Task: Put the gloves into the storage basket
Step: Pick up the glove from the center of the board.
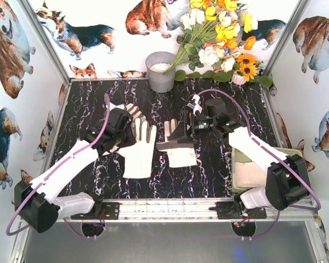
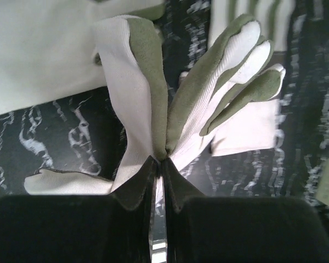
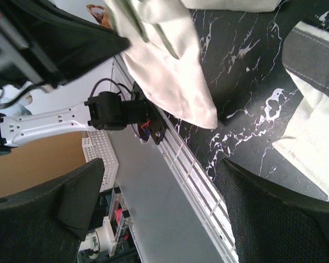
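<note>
left gripper (image 2: 159,162) pinches a glove (image 2: 145,93) tight, well inside the table (image 1: 214,181) edges; right gripper (image 3: 159,178) gapes wide mid-table; storage basket (image 1: 234,178) mostly hidden under the right arm (image 1: 252,147).

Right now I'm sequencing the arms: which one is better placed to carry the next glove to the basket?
Left, probably. The left claw is shut on a glove, ready to lift. The right claw is nearer the basket, but it is open and holds nothing.
</note>
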